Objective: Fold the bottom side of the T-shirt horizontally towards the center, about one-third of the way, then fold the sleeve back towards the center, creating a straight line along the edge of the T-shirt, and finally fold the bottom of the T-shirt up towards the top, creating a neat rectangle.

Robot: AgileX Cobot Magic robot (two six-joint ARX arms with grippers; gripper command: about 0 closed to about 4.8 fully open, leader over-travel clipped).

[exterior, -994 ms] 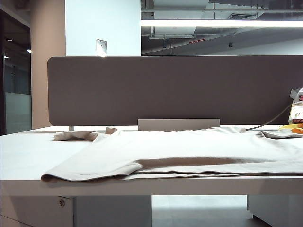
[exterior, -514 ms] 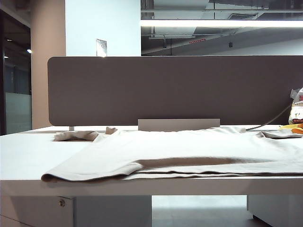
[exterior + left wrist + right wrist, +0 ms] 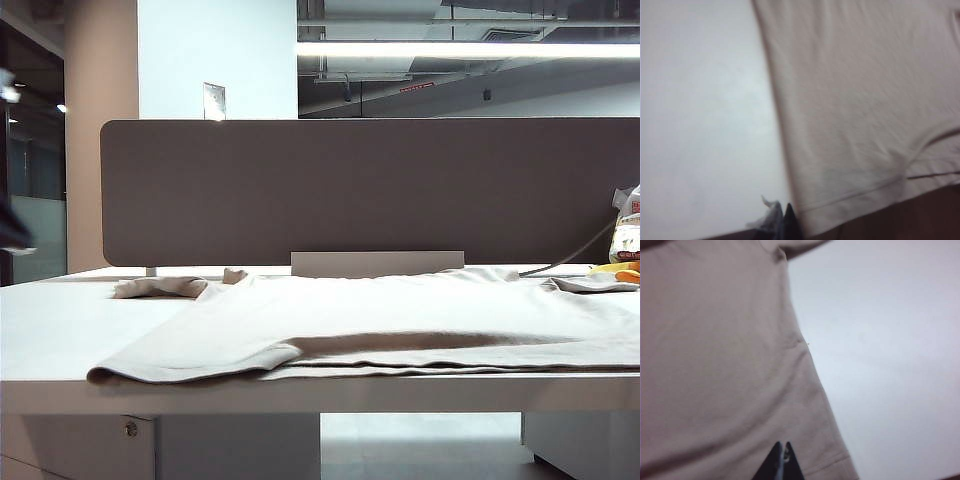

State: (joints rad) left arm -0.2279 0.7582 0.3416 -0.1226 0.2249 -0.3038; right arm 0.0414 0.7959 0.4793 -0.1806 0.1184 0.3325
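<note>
Left end effector [image 3: 785,222] is closed, its dark tips pressed together into one point, hovering right over the edge of the T-shirt [image 3: 860,110] where the cloth meets bare white desk [image 3: 700,125]. The hem seam runs just past the tips and nothing is pinched between them. That wrist picture is pretty blurry, but the tips don't actually touch the fabric.

Right end effector [image 3: 782,460] looks the same: tips shut together, nothing held, sitting above the beige cloth [image 3: 715,355] close to its edge, with open desk [image 3: 890,350] on the other side of that edge.

In the exterior view the T-shirt [image 3: 400,310] lies flat across nearly the whole desk [image 3: 50,320], running off the right edge of the frame. One rounded corner of it sits at the lower left near the front edge of the desk, with a doubled layer of cloth along the front. A small bunched bit of the same cloth [image 3: 160,287] lies at the far left, by the grey divider panel [image 3: 360,190] that stands behind the desk.

At the far right there's a packaged bag [image 3: 627,235] and something yellow-orange [image 3: 620,270] just beside the shirt. A dark blur at the left edge of the frame [image 3: 12,232] might be an arm, can't really tell.
</note>
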